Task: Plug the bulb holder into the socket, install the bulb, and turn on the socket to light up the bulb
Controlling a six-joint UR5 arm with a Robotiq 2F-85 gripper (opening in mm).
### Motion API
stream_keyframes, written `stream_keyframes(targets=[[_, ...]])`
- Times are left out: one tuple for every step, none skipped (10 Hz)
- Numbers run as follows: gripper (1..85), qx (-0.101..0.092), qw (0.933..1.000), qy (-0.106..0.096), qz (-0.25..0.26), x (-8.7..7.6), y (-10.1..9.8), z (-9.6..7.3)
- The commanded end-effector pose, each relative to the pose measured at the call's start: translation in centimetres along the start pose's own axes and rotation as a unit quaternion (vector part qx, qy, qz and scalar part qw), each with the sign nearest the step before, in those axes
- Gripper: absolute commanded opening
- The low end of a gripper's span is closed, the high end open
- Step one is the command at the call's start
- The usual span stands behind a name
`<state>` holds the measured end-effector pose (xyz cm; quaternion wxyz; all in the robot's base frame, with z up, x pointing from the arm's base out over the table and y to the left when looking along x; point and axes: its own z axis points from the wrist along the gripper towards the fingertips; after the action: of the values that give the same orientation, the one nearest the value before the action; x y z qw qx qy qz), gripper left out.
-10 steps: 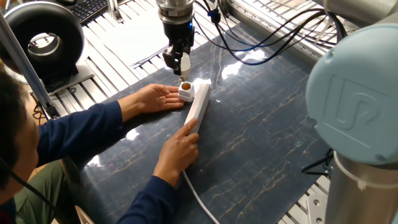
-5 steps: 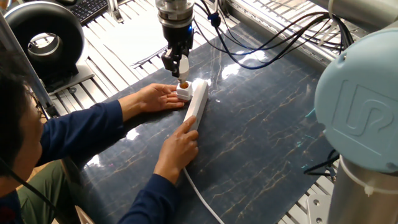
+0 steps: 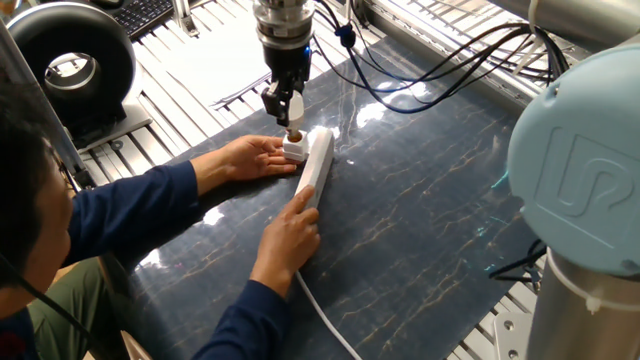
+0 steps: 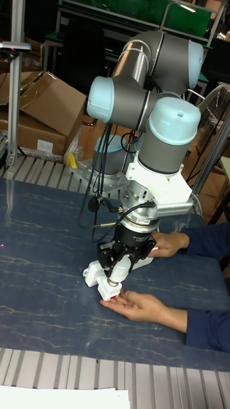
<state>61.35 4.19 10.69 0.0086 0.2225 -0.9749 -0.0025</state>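
White cube-shaped bulb holder (image 3: 295, 149) with an orange-brown opening is sitting against the long white socket strip (image 3: 317, 168) on the dark marbled mat (image 3: 430, 200). The black two-finger gripper (image 3: 284, 106) is hovering just above; jaw state cannot be told. A person's hands (image 3: 247, 157) are bracing both parts. Risk: descending could pinch fingers or skew the prongs.

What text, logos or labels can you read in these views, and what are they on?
"UR" logo, embossed on the arm's pale blue joint cap, partly cut off in the fixed view.
Cardboard boxes carry a white label, too small to read.
Socket and bulb holder: no readable markings.
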Motion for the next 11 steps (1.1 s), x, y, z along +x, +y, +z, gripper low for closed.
stream_keyframes(targets=[[1.7,0.005,0.9991,0.012,-0.040,1.0,0.2,-0.1],[1.7,0.010,0.9979,0.016,-0.062,1.2,0.2,-0.2],[1.7,0.016,0.9956,0.017,-0.091,1.2,-0.1,-0.2],[1.7,0.014,0.9934,0.013,-0.113,1.0,0.2,-0.2],[1.7,0.013,0.9911,0.006,-0.132,0.6,0.6,-0.3],[1.7,0.028,0.9867,0.003,-0.160,0.1,0.3,-0.4],[1.7,0.047,0.9790,0.002,-0.198,-0.4,-0.3,-0.8],[1.7,0.052,0.9696,-0.011,-0.239,-1.3,-0.1,-1.1],[1.7,0.057,0.9634,-0.015,-0.261,-1.6,-0.1,-1.2],[1.7,0.053,0.9607,-0.020,-0.272,-1.8,0.4,-1.1],[1.7,0.047,0.9584,-0.026,-0.280,-2.1,1.0,-1.0]])
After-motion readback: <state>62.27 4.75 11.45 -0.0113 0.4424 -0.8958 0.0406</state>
